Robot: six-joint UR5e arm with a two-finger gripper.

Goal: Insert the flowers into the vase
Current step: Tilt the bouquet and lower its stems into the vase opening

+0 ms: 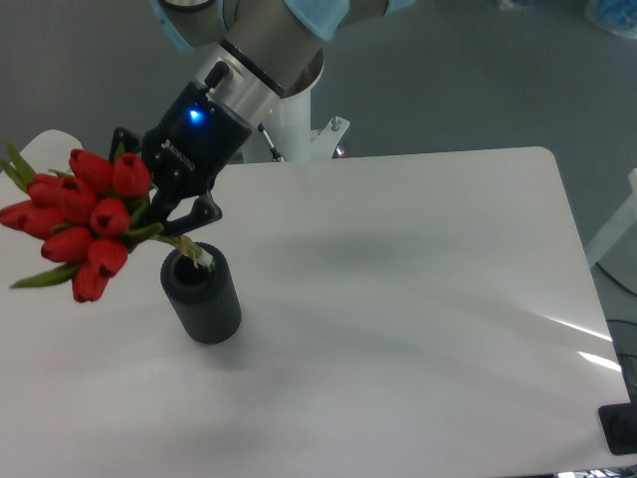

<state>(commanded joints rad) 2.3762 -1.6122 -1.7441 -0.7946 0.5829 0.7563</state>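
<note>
Fixed camera: I have the black two-finger gripper (164, 211) clamped on the stems of the tight bunch of red tulip buds with narrow green leaves (75, 224), holding it tilted so the heads lean out to the camera's left and the pale cut stem ends (199, 259) point down and to the right. Those ends sit right at the round mouth of the small dark grey ribbed cylinder vase (202, 297), which stands upright on the white table (418, 299); I cannot tell whether they are already inside the rim or only just above it. My judgement for this step: bring the bunch toward upright while keeping the stem ends centred over the mouth, then lower slowly, since a sideways push on the rim could tip the vase. Let go only once the stems are well down.
</note>
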